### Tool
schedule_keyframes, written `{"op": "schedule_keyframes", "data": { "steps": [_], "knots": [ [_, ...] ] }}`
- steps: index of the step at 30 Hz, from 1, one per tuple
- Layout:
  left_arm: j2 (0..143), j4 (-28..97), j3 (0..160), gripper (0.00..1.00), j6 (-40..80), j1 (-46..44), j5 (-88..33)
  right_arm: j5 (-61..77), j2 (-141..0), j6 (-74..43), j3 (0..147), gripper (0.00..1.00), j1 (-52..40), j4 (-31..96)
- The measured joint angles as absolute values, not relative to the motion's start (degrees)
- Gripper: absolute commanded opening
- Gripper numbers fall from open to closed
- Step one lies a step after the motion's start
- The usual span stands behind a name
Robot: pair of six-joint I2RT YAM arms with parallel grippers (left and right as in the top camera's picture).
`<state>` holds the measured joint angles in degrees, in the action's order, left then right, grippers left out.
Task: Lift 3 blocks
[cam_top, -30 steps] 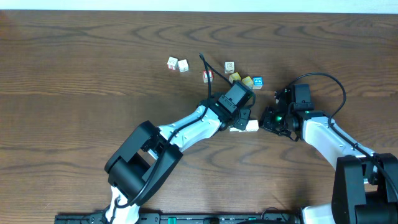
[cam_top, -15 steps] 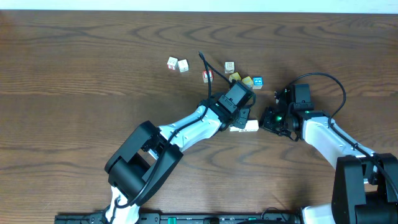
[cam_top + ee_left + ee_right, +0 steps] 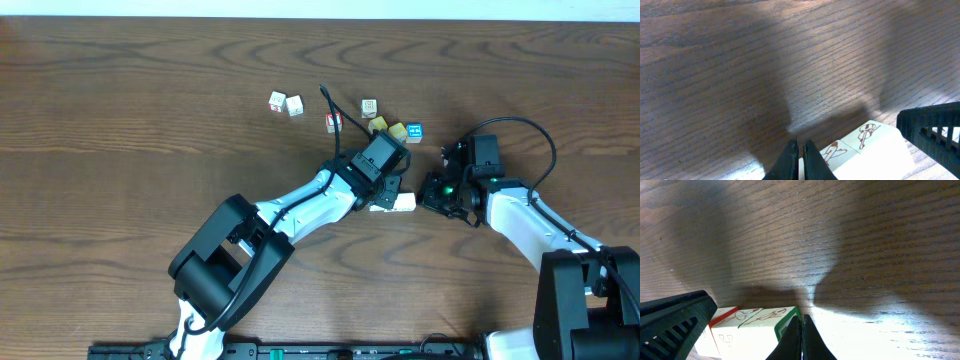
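Roughly mid-table: the blocks sit in a short white row, end to end, between the two arms.

Left gripper: fingertips together, nothing between them. In its wrist view the closed tips sit just beside one end of the row. Two block faces show there, each with a faint reddish figure.

Right gripper: fingertips also together, nothing between them. In its wrist view the closed tips are at the opposite end of the row, against or just beside a green-edged face. The next face along is red-edged. I cannot tell whether either gripper truly touches the blocks.

I also cannot tell whether the row rests on the wood or hangs clear of it. Shadow lies beneath it in both wrist views.

Farther from the arms, seen from overhead, are a blue cube, yellow cubes beside it, and a white pair well to one side, all apart from the row.
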<state>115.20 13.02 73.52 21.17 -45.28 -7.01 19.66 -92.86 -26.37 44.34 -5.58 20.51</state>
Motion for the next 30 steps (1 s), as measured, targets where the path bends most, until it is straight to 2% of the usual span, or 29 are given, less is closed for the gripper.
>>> {"op": "schedule_keyframes", "data": {
  "steps": [30],
  "knots": [
    [115.2, 13.4, 73.5, 0.07, 22.7, -45.3, -7.2, 19.7, -92.9, -26.4, 44.3, 0.01, -5.6, 20.5]
  ]
}}
